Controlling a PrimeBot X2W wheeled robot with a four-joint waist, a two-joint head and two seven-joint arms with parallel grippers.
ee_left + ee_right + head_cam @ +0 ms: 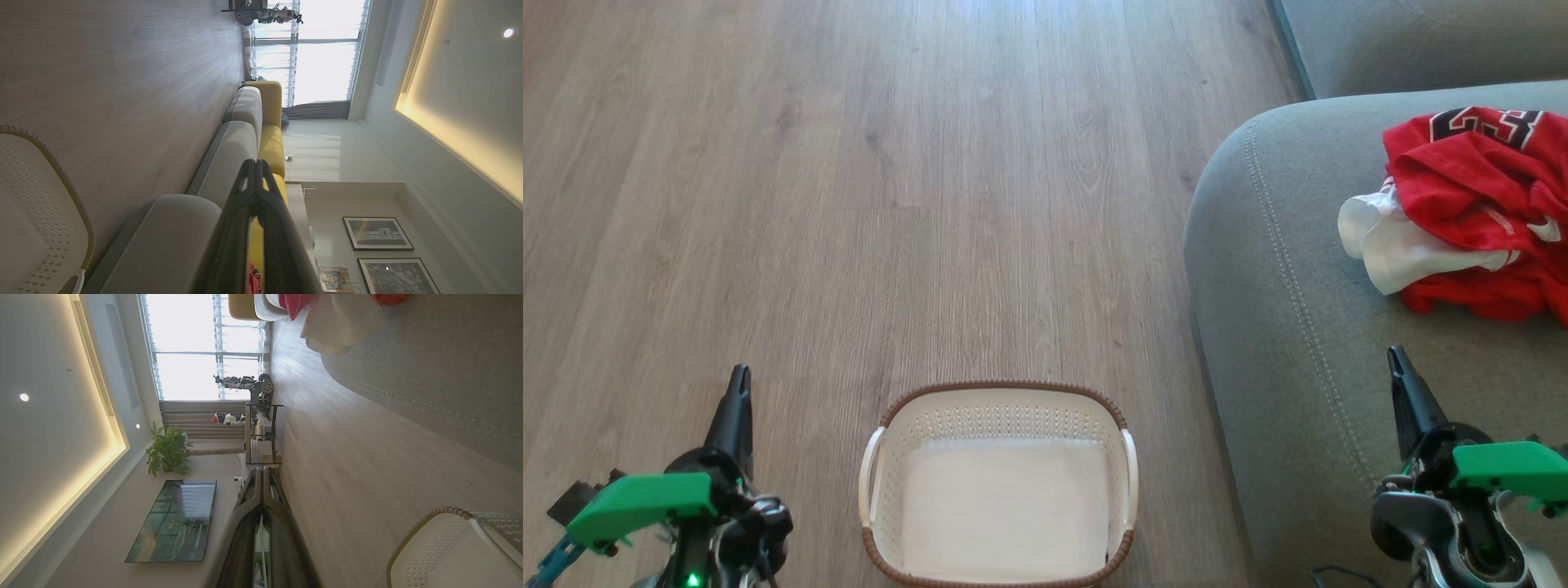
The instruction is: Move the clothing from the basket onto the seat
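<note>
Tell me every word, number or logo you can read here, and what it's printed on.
On the red jersey lying on the sofa seat: black-and-white characters at its top fold, cut off by creases, unreadable.
On the framed pictures on the wall: no legible text.
On the colourful printed item beside them: too small to read.
On the basket: no markings seen.

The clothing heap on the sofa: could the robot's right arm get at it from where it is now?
Probably yes. The right arm is over the seat, its shut jaws pointing roughly toward the clothing, only bare cushion between.
</note>
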